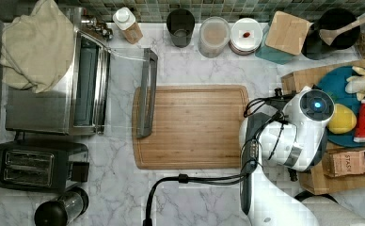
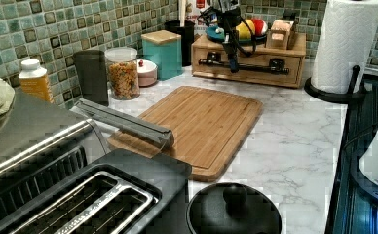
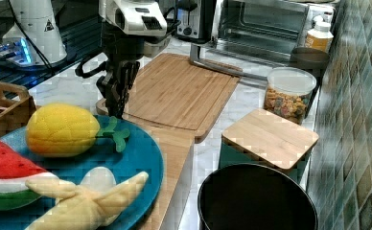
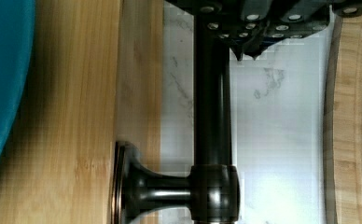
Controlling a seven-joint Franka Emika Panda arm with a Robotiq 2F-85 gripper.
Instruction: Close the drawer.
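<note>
The drawer (image 2: pixel 255 74) sits in the low wooden box under the blue plate, and its front looks flush or nearly flush with the box. Its long black bar handle (image 2: pixel 255 67) runs along the front. Close up, the handle (image 4: pixel 212 107) stands off the drawer front (image 4: pixel 139 93) on a round bracket (image 4: pixel 165 191). My gripper (image 2: pixel 233 62) hangs straight down against the handle's outer side, fingers together and shut on nothing. The gripper (image 4: pixel 249 49) has its tips just beside the bar, over the marble. The gripper (image 3: pixel 113 101) stands at the box edge.
A wooden cutting board (image 1: pixel 192 126) lies close to the drawer front. The toaster oven's glass door (image 1: pixel 145 92) hangs open over the board's far end. A blue plate (image 3: pixel 131 158) with toy fruit tops the box. A paper towel roll (image 2: pixel 345 44) stands beside the box.
</note>
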